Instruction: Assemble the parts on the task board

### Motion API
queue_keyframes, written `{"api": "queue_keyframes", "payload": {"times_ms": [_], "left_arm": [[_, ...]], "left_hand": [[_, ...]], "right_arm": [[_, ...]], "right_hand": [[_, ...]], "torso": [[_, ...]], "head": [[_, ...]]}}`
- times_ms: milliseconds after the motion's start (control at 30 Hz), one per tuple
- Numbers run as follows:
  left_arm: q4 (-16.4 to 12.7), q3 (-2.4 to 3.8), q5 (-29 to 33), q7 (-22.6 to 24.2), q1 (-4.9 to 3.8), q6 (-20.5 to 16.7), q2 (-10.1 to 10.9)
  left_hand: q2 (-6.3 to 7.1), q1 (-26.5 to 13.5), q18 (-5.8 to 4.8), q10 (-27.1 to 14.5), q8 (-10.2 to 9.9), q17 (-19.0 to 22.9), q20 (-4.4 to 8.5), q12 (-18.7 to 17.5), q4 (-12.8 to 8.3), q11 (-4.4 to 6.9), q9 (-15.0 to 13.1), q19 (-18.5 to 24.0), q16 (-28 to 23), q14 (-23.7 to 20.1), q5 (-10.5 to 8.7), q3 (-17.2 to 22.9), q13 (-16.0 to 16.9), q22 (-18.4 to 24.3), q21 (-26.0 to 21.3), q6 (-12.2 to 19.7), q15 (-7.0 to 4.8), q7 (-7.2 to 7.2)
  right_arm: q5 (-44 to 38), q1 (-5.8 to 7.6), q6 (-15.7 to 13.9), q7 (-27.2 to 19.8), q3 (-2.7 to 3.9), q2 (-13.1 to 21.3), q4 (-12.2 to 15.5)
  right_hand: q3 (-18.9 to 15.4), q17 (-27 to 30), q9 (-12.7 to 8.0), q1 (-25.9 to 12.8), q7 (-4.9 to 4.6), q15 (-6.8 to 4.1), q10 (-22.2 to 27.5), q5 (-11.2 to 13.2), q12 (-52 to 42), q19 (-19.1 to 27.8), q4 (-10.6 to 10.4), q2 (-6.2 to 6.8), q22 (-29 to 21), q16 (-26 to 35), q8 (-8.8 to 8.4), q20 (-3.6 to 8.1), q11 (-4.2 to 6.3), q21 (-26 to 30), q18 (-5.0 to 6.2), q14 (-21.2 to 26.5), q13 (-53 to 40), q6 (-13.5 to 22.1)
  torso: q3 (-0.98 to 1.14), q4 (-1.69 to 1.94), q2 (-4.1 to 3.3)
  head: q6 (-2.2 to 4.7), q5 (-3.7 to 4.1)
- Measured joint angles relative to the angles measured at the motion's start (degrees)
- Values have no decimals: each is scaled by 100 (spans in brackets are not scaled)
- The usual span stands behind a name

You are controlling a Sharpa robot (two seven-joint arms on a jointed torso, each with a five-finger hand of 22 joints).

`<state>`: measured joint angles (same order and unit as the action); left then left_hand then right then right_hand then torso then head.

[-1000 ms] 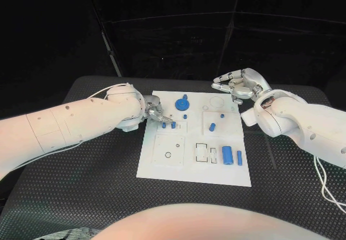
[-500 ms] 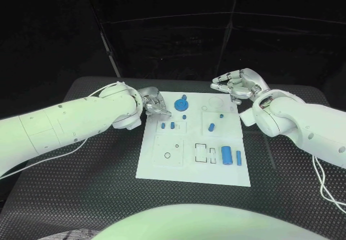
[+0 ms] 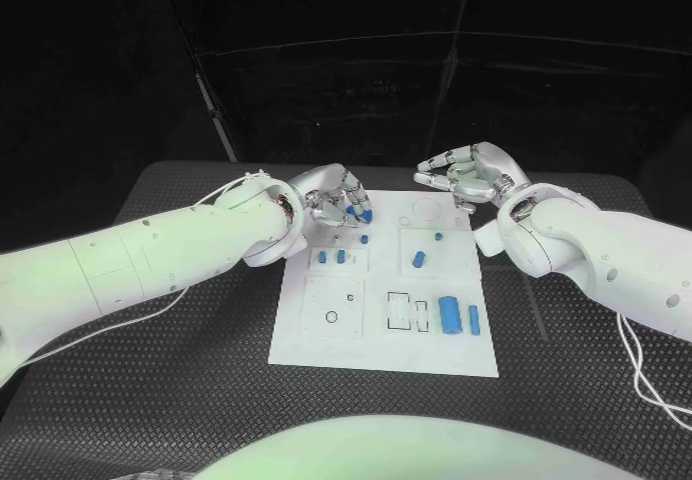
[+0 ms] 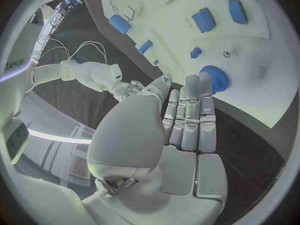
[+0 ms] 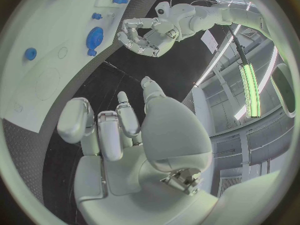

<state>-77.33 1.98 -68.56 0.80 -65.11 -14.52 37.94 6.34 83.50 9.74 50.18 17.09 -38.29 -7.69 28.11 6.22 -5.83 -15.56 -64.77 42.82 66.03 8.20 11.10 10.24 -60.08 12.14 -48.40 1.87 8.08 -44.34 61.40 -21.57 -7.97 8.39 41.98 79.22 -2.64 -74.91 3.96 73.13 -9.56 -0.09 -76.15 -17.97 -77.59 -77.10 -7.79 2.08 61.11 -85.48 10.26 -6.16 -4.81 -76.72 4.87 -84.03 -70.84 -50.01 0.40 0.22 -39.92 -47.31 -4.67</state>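
I see the task board [image 3: 310,330], a white rectangular plate, lying flat in the middle of the black table [image 3: 173,340], its long axis running from the bottom of the head view up toward the top. Small blue parts sit on it. A round blue gear [image 4: 214,78] with a toothed rim lies near the board's upper left corner, right under my left hand's fingertips. Two short blue pegs [image 3: 332,257] sit side by side just below that, left of centre. A stubby blue cylinder [image 3: 420,259] lies slightly tilted near the centre right, with a tiny blue pin [image 3: 438,237] above it. At the lower right a thick blue cylinder [image 3: 453,314] and a thin blue bar [image 3: 473,319] lie side by side, both pointing along the board's long axis. Outlined recesses show beside them.

My left hand [image 3: 335,203] hovers over the board's upper left corner, fingers straight and together, reaching over the gear, holding nothing. My right hand [image 3: 464,175] is off the board's upper right corner, above the table, fingers loosely curled and apart, palm empty.
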Motion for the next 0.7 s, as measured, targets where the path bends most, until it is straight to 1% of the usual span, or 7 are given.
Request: {"api": "queue_keyframes", "payload": {"times_ms": [67, 200, 367, 433, 500, 633, 700], "left_arm": [[116, -21, -208, 131, 1, -2, -99], [303, -41, -594, 252, 1, 34, -250], [458, -52, -1009, 272, 1, 173, -367], [510, -53, -1163, 259, 1, 249, -405], [554, -53, -1271, 241, 1, 315, -433], [643, -55, -1443, 185, 1, 451, -495], [687, -55, -1520, 155, 0, 526, -532]], "left_hand": [[17, -17, 0, 31, -96, 36, 2, -93, -7, -31, 116, -132, 9, 157, 0, -88, -101, 56, 0, -93, -23, -10], [17, -17, 0, 144, -251, -63, 62, -226, -23, 20, 307, -491, 406, 580, 0, -196, -268, 71, 167, -242, -72, -40], [17, -17, 0, 152, -400, -1197, 125, -393, -25, 28, 485, -865, 1687, 1239, 0, -326, -435, -57, 451, -374, -135, -72], [17, -17, 0, 164, -448, -1504, 138, -438, -31, 41, 539, -997, 2025, 1373, 0, -358, -484, -194, 741, -419, -144, -55], [14, -19, 0, 184, -506, -1838, 156, -481, -32, 60, 606, -1180, 2384, 1515, 0, -407, -543, -451, 1309, -468, -162, -59], [-6, -39, -2, 216, -554, -2166, 177, -525, -39, 92, 667, -1358, 2719, 1643, 0, -414, -592, -728, 1921, -529, -178, -79], [-37, -8, -92, 249, -580, -2317, 188, -527, -54, 82, 696, -1434, 2869, 1705, 0, -429, -613, -859, 2207, -549, -179, -81]], "right_arm": [[0, 0, 0, 0, 0, -9, -1], [0, 0, 2, -1, 0, -16, -2], [0, 0, 3, -1, 0, -17, -2], [0, 0, 4, -1, 0, -17, -2], [0, 0, 4, -1, 0, -17, -2], [0, 0, 5, -1, 0, -17, 1], [0, 0, 5, -1, 0, -17, 2]], "right_hand": [[0, 0, 0, 0, 0, 0, 0, 0, 0, 0, 0, 0, 0, 0, 0, 0, 0, 0, 0, 0, 0, 0], [0, 0, 0, 0, 0, 0, 0, 0, 0, 0, 0, 0, 0, 0, 0, 0, 0, 0, 0, 0, 0, 0], [0, 0, 0, 0, 0, 0, 0, 0, 0, 0, 0, 0, 0, 0, 0, 0, 0, 0, 0, 0, 0, 0], [0, 0, 0, 0, 0, 0, 0, 0, 0, 0, 0, 0, 0, 0, 0, 0, 0, 0, 0, 0, 0, 0], [0, 0, 0, 0, 0, 0, 0, 0, 0, 0, 0, 0, 0, 0, 0, 0, 0, 0, 0, 0, -1, 0], [0, 0, 0, 0, 0, 0, 0, 0, 0, 0, 0, 0, 0, 0, 0, 0, 0, 0, 0, 0, -1, 0], [0, -3, 0, 0, 0, 0, 0, 0, 0, 0, 0, 0, 0, 0, 0, 0, 0, 0, 0, 0, -1, 0]], "torso": [[0, 0, 0], [0, 0, 0], [0, 0, 0], [1, 0, 0], [2, 0, 0], [1, 0, 1], [2, 1, 3]], "head": [[9, 1], [24, 13], [21, 24], [20, 29], [16, 36], [13, 44], [9, 44]]}}
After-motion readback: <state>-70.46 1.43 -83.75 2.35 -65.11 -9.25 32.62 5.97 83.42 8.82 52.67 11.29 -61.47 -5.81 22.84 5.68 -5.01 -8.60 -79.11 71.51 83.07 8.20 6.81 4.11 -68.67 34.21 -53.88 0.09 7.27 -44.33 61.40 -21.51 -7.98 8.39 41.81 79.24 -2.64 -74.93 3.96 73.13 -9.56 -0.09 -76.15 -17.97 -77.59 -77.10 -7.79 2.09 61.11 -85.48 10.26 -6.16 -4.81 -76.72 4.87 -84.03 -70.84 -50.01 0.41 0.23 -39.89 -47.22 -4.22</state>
